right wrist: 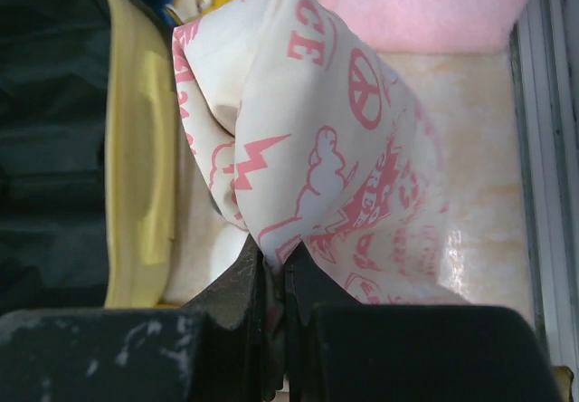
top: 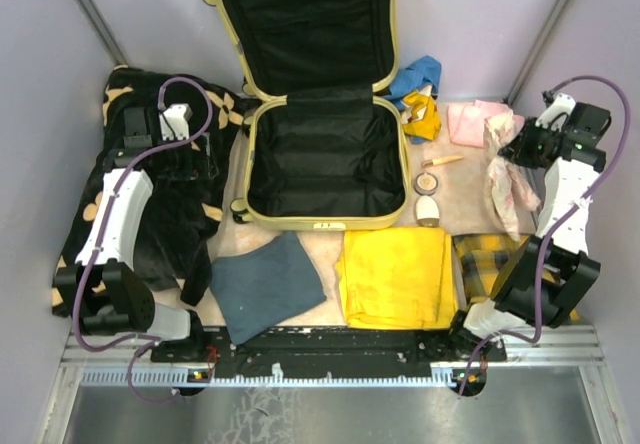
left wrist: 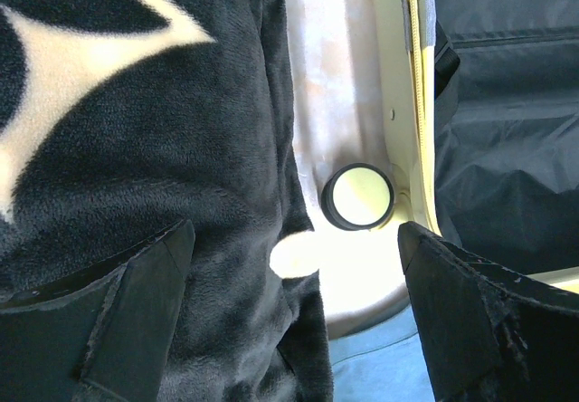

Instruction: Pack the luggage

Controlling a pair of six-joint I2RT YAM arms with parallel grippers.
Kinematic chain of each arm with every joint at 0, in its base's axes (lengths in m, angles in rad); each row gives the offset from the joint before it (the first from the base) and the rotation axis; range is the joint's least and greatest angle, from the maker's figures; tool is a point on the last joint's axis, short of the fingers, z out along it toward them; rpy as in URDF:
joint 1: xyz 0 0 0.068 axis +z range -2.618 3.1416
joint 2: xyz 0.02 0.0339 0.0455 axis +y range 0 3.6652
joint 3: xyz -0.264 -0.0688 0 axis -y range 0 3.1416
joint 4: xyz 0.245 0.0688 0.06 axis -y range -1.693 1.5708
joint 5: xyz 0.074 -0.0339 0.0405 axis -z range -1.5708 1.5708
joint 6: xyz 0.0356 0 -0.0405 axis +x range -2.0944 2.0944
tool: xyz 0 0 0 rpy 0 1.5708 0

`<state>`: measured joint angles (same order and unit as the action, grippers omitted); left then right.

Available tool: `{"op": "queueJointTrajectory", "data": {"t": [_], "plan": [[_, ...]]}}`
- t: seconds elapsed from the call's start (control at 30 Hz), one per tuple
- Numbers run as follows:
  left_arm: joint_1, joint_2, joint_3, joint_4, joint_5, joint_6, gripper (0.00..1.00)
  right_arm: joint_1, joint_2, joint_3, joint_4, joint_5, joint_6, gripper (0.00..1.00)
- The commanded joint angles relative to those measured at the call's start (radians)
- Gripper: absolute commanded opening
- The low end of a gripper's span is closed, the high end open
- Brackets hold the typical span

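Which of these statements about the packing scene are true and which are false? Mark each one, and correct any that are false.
1. The luggage lies open with nothing packed in it. True.
2. The right end effector is open and holds nothing. False: it is shut on the white cloth with pink print.
3. The left end effector hangs open over the edge of the black blanket. True.
4. The folded yellow cloth is inside the luggage. False: it lies outside, in front of the luggage, beside the blue-grey cloth.
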<state>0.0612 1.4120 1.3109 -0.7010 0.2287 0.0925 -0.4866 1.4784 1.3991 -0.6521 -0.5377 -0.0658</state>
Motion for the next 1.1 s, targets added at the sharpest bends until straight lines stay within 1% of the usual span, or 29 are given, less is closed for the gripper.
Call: {"op": "queueJointTrajectory", "data": {"t": [0.0, 0.17, 0.27, 0.37, 0.5, 0.67, 0.93, 1.07], "plan": [[-0.006, -0.034, 0.015, 0.02, 0.012, 0.001, 1.0, 0.006, -0.112, 0.117, 0.117, -0.105, 0.112, 0.0], [-0.007, -0.028, 0.025, 0.028, 0.011, 0.017, 1.0, 0.007, -0.113, 0.182, 0.149, -0.121, 0.169, 0.0], [-0.007, -0.028, 0.03, 0.04, 0.019, 0.027, 1.0, 0.033, -0.109, 0.22, 0.185, -0.124, 0.218, 0.0], [-0.007, -0.025, 0.037, 0.05, 0.021, 0.027, 1.0, 0.134, -0.097, 0.248, 0.214, -0.079, 0.239, 0.0], [-0.007, -0.016, 0.043, 0.064, 0.012, 0.018, 1.0, 0.262, -0.073, 0.234, 0.279, -0.018, 0.271, 0.0], [-0.007, -0.002, 0.043, 0.065, 0.004, 0.011, 1.0, 0.44, -0.014, 0.252, 0.331, 0.093, 0.271, 0.0], [-0.007, 0.012, 0.009, 0.081, -0.001, -0.007, 1.0, 0.69, 0.144, 0.304, 0.427, 0.225, 0.286, 0.0], [-0.008, 0.023, 0.008, 0.076, -0.016, 0.0, 1.0, 0.778, 0.252, 0.323, 0.48, 0.269, 0.296, 0.0]]}}
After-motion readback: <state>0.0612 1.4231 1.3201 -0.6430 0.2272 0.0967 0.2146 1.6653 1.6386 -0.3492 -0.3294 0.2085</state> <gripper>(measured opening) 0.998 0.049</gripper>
